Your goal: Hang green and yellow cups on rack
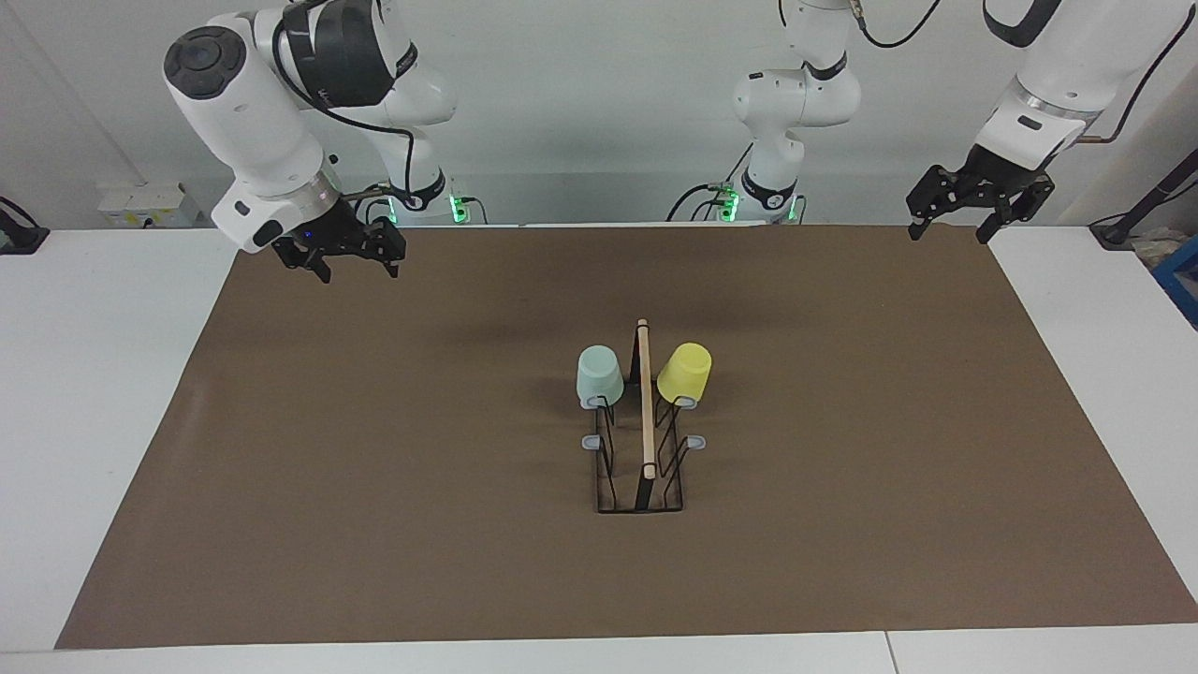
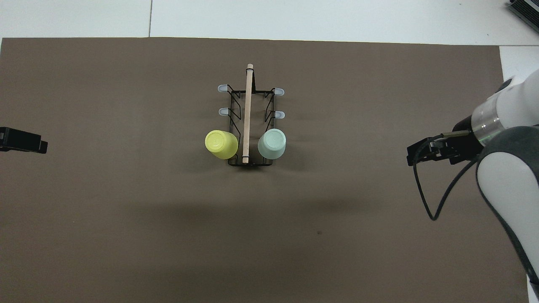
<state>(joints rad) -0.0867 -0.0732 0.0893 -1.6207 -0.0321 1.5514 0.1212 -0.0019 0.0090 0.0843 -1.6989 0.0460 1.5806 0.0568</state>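
The rack, black wire with a wooden top bar, stands mid-mat. A pale green cup hangs upside down on the prong nearest the robots on the right arm's side. A yellow cup hangs tilted on the matching prong on the left arm's side. My right gripper hovers open and empty over the mat's corner at the right arm's end. My left gripper hangs open and empty over the mat's edge at the left arm's end.
A brown mat covers most of the white table. Several grey-tipped prongs on the rack carry nothing. The left arm's base stands at the table's edge between the grippers.
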